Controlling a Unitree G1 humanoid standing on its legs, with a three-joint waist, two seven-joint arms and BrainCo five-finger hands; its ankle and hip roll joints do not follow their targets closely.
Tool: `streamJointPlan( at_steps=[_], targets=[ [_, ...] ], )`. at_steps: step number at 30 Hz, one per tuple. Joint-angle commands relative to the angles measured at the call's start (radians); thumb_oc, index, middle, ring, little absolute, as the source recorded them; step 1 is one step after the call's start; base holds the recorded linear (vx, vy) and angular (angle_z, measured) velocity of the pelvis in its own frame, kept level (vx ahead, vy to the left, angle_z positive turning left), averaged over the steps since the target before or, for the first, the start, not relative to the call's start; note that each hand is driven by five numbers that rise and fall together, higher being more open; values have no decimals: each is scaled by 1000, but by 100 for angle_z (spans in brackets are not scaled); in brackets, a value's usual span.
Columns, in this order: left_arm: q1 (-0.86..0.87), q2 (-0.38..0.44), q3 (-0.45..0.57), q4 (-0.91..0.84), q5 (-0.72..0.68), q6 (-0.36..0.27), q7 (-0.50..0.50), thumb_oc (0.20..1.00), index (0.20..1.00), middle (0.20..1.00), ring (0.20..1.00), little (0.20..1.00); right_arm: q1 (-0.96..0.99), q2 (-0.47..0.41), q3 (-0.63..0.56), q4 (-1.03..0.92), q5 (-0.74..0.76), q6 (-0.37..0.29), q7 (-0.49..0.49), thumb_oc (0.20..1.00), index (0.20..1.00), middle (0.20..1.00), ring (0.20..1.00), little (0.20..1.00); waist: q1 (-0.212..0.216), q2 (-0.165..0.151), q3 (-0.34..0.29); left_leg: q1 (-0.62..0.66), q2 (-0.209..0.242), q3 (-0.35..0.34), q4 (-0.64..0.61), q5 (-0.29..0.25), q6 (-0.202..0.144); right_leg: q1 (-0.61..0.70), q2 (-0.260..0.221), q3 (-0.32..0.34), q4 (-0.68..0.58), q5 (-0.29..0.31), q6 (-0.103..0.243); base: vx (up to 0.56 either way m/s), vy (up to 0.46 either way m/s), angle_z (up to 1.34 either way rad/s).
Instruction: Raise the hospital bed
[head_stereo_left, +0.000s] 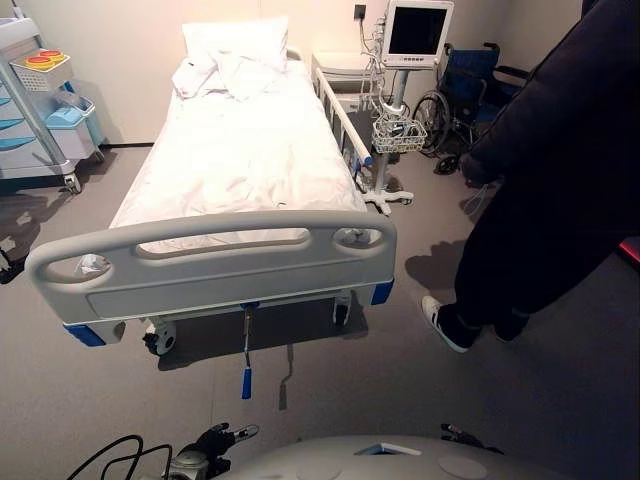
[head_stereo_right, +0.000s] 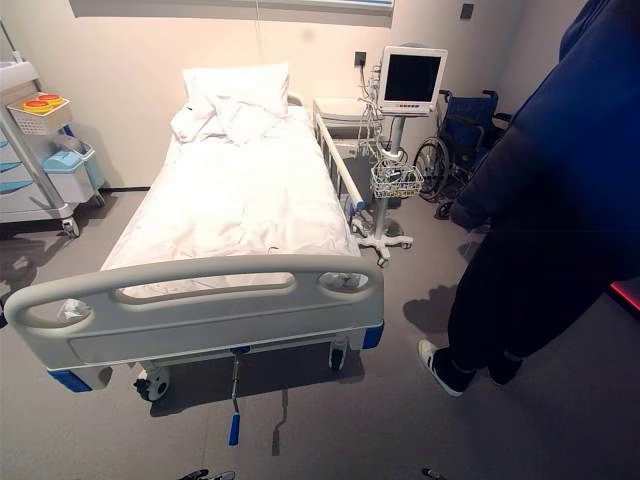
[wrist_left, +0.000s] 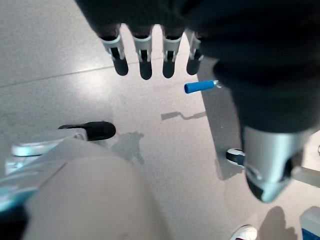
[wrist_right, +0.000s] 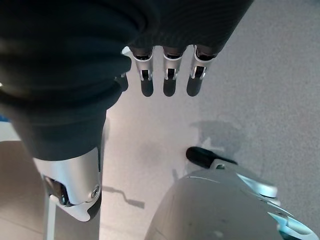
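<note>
Left hand (wrist_left: 150, 55): fingers relaxed, empty, above floor.
Right hand (wrist_right: 167, 75): fingers relaxed, empty.
Crank handle (head_stereo_left: 246, 381): under footboard (head_stereo_left: 210, 262), ungrasped.
Risk: person (head_stereo_left: 540, 210) beside bed; low reach may miss.

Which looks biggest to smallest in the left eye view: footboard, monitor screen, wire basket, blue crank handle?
1. Footboard, by far the largest.
2. Monitor screen.
3. Wire basket.
4. Blue crank handle, smallest.
The footboard is also nearest the camera, which enlarges it; monitor and basket stand farther back.
</note>
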Motion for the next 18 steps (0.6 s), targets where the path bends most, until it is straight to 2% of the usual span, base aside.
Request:
streamJointPlan(
  at_steps=[1,13,18],
  targets=[
    [-57,-28,33,68,39,-5,-9,1000,1000,1000,1000,1000,-87,-17,34,53,-10,1,7,1000,1000,1000,1000,1000,-11,3,1,-18,-56,11,0,15,13,36,-5,-16,83,-50,80,0,0,0],
    [-77,-25,20,50,40,-10,8,1000,1000,1000,1000,1000,-101,-29,31,49,-4,8,3,1000,1000,1000,1000,1000,-14,5,29,-46,-55,8,0,22,15,3,-6,-16,90,-49,81,0,0,0],
    [-114,-27,-8,39,45,-14,30,1000,1000,1000,1000,1000,-133,-40,40,27,11,3,-7,1000,1000,1000,1000,1000,-19,7,69,-93,-54,7,0,39,16,-49,-5,-16,105,-43,80,-59,6,-3]
  ],
)
